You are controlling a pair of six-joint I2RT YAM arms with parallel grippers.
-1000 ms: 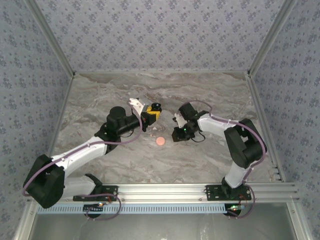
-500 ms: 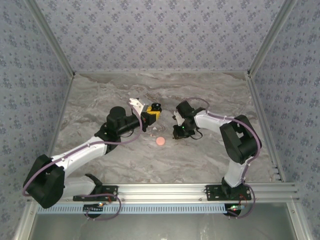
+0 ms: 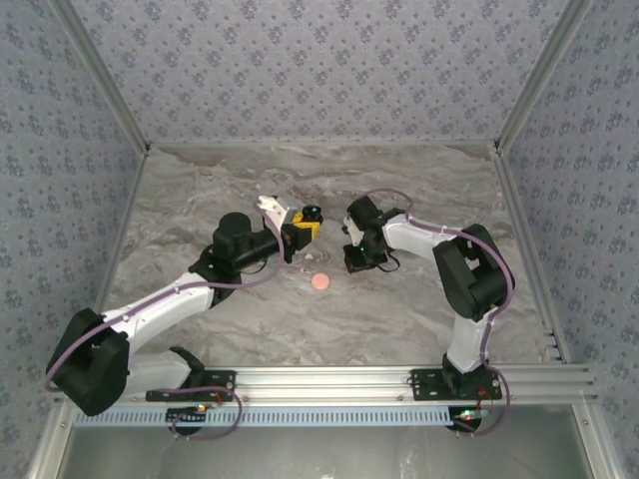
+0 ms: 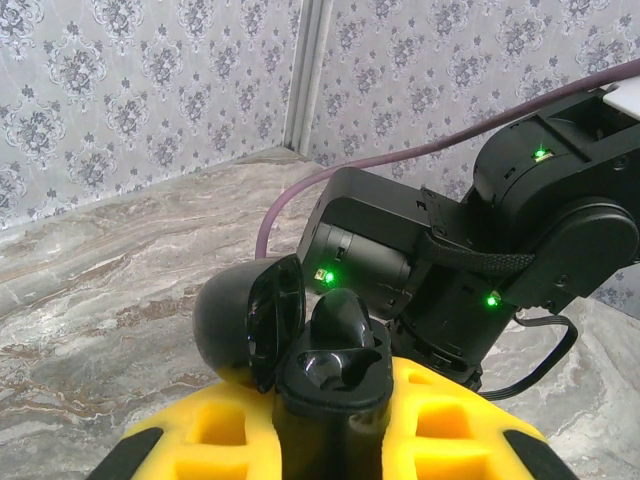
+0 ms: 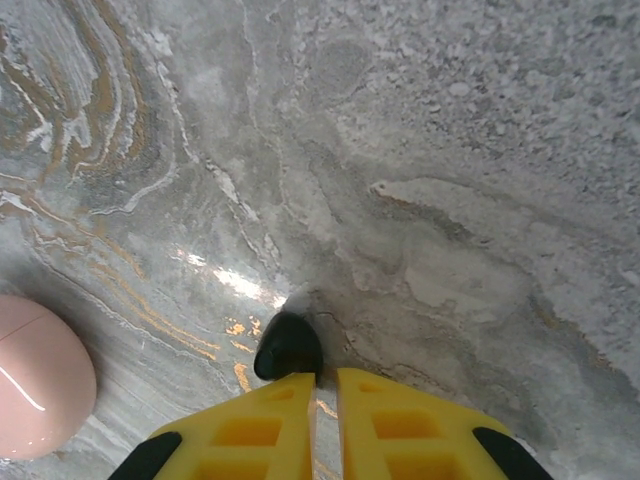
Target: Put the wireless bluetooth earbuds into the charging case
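Right claw (image 5: 325, 378) is clenching nearly shut, low over the desk (image 5: 450, 150) near its middle. The bud (image 5: 288, 347) is sitting against one fingertip rather than in the gap, so I can't tell if it's really pinched. On the lift it could be squirting out and skidding off toward the pink disc (image 5: 40, 385). Left claw (image 4: 330, 430) is gripping the open case (image 4: 335, 375) close by, and a barely-held bud could be missing its socket.
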